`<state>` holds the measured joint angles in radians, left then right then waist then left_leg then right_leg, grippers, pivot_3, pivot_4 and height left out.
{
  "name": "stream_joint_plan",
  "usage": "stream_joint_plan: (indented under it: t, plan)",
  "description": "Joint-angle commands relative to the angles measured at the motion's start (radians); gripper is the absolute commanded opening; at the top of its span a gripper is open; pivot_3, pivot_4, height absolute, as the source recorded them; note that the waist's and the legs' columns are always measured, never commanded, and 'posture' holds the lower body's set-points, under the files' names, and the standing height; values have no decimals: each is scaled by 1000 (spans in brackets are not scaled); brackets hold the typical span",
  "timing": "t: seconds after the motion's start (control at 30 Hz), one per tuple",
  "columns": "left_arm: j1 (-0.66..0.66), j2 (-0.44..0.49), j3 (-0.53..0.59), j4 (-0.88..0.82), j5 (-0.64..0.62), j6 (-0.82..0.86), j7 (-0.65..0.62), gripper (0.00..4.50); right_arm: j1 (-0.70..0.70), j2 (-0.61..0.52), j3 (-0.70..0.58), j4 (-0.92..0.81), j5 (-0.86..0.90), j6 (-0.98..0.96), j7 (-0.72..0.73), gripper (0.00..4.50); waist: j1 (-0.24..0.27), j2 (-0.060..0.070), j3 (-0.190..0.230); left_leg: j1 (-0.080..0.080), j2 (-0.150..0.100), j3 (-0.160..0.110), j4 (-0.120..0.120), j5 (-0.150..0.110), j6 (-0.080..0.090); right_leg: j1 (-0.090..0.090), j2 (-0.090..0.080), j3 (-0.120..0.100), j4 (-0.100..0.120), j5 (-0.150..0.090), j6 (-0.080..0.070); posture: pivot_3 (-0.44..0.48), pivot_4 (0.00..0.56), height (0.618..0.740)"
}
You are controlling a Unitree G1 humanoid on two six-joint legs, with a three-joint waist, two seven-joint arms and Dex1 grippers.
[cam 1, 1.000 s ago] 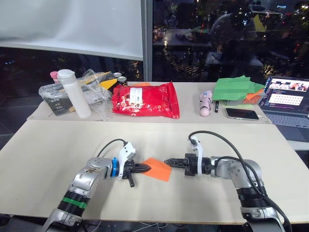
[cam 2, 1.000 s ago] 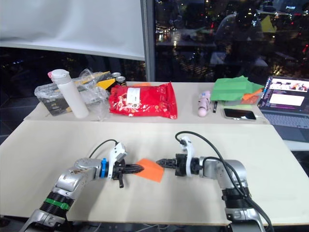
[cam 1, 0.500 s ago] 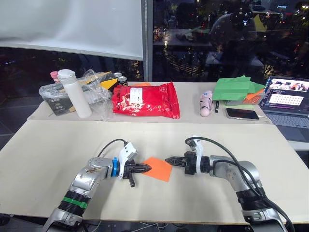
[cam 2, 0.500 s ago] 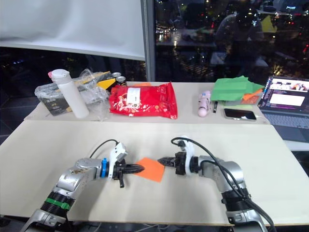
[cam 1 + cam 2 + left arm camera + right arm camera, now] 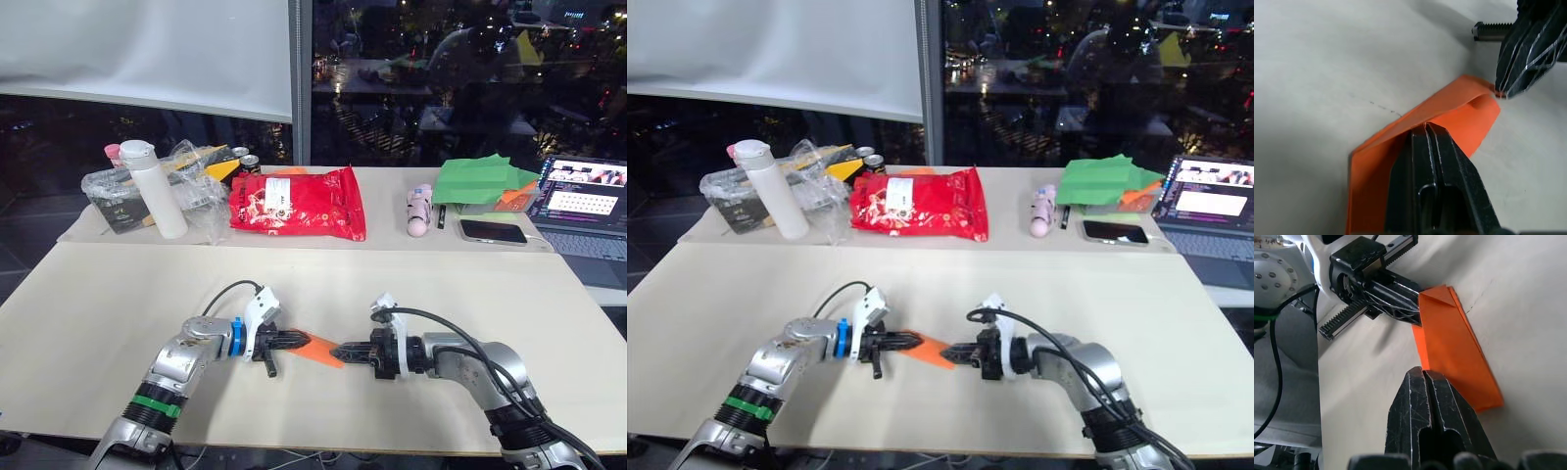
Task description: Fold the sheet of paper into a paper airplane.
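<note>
- Dark night-time windows back a beige table (image 5: 118,294); along its far side stand a white bottle (image 5: 152,191), a red snack bag (image 5: 294,203), green paper sheets (image 5: 478,179), a phone (image 5: 492,231) and a laptop (image 5: 586,204).
- On the near part of the table, the sheet of paper (image 5: 321,349), orange and already creased into a narrow wedge, sits between the two grippers.
- Clenched, the left gripper (image 5: 296,340) pinches one end of the wedge; the left wrist view shows its fingers (image 5: 1437,161) closed over the folded paper.
- Pressed together likewise, the right gripper (image 5: 345,351) nips the opposite tip.
- Risk, as I judge it: with both ends pinched, pulling the arms apart could tear the thin paper, and uneven twisting could set a crooked crease or slip a tip free.
</note>
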<state>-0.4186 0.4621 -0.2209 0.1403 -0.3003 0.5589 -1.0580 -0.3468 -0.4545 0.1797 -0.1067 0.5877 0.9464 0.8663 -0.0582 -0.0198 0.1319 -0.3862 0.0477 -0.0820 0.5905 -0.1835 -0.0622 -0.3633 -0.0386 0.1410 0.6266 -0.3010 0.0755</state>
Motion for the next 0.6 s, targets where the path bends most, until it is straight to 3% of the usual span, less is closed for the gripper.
stream_joint_plan:
  t: [0.03,0.33,0.6]
  plan:
    - [-5,2,-25,29,26,7,4,0,6,17,33,42,-44,-42,-11,34,-3,-1,-1,0,0,0,0,0,0,0,0,0,0,0,0,0,150,719]
    - [9,28,-20,25,27,6,-7,0,-5,52,-37,-20,26,-22,-10,34,-14,-2,-1,2,0,0,0,0,0,1,0,0,0,1,2,0,150,719]
    - [72,60,-16,-49,9,41,-15,0,-101,67,-197,-35,151,48,-60,34,-13,0,0,-1,0,0,-2,0,0,-3,0,0,1,1,1,0,150,719]
